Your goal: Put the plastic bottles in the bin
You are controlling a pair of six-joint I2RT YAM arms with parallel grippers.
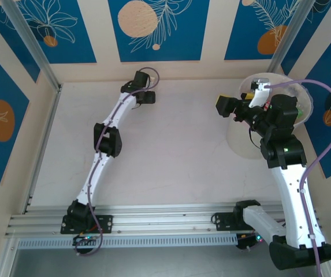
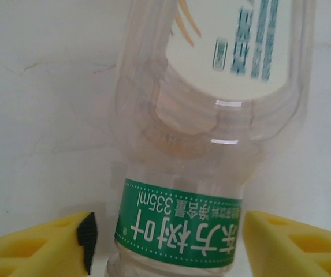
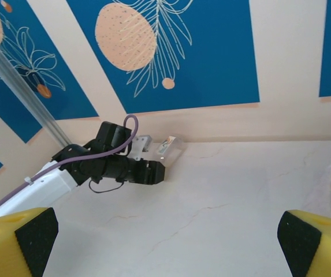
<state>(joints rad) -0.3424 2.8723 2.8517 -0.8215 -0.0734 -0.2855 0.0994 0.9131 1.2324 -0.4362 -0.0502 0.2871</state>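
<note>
Bottle (image 2: 182,173) lies back left (within left gripper (image 2: 166,248)), bin (image 1: 238,141) back right.

Plastic bottle (image 2: 179,167) cut off by top and bottom edges; upper label (image 2: 240,46) print blurred. Fingers (image 2: 32,248) of left tool (image 2: 168,234) clipped at bottom edge. Bin (image 1: 237,138), far right, largely hidden behind right arm (image 1: 286,173); contents can't tell.

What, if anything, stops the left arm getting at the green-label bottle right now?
Likely nothing, so probably yes. The left gripper is open, with its fingers either side of the green-label bottle. A small gap shows on one side and nothing lies between. Closing should catch it.
</note>
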